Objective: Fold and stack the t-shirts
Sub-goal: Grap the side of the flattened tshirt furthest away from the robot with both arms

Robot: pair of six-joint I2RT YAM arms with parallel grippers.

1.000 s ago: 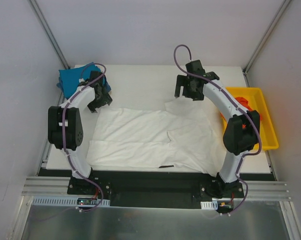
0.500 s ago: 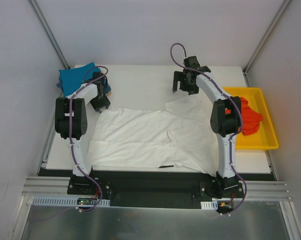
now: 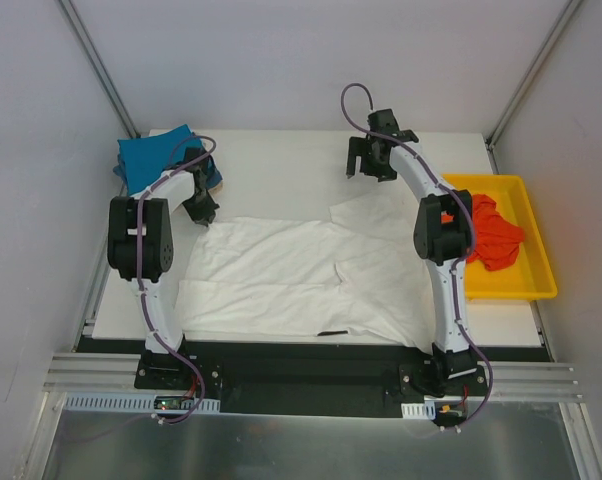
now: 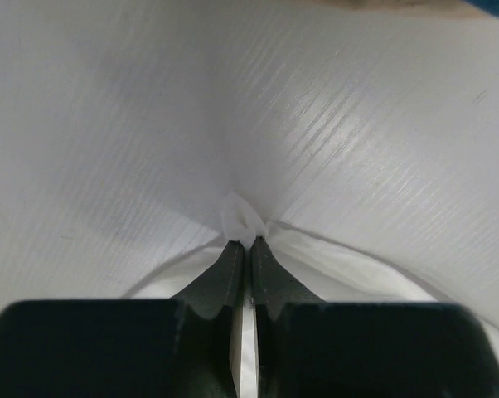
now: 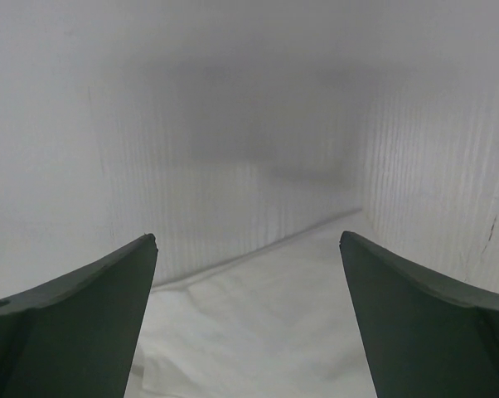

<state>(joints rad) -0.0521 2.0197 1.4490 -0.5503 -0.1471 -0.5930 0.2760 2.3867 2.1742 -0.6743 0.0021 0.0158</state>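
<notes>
A white t-shirt (image 3: 291, 275) lies spread flat across the middle of the table. At its far left corner my left gripper (image 3: 203, 212) is shut on a pinch of the white cloth (image 4: 246, 217), which bunches just past the fingertips of the left gripper (image 4: 249, 242). My right gripper (image 3: 367, 166) hangs open just beyond the shirt's far right corner. In the right wrist view the right gripper (image 5: 245, 240) holds nothing, and the shirt's edge (image 5: 258, 332) lies below it. A teal-blue shirt (image 3: 149, 156) sits at the far left. An orange-red shirt (image 3: 493, 232) lies in the tray.
The yellow tray (image 3: 537, 291) stands at the table's right edge, beside the right arm. A small black mark (image 3: 333, 332) shows near the white shirt's near hem. Grey walls close in the table on the left, right and far sides.
My left gripper has closed on the white shirt's far left corner. The right arm has swung left off the tray, uncovering the orange-red shirt; its gripper has shifted slightly back and stays open.
</notes>
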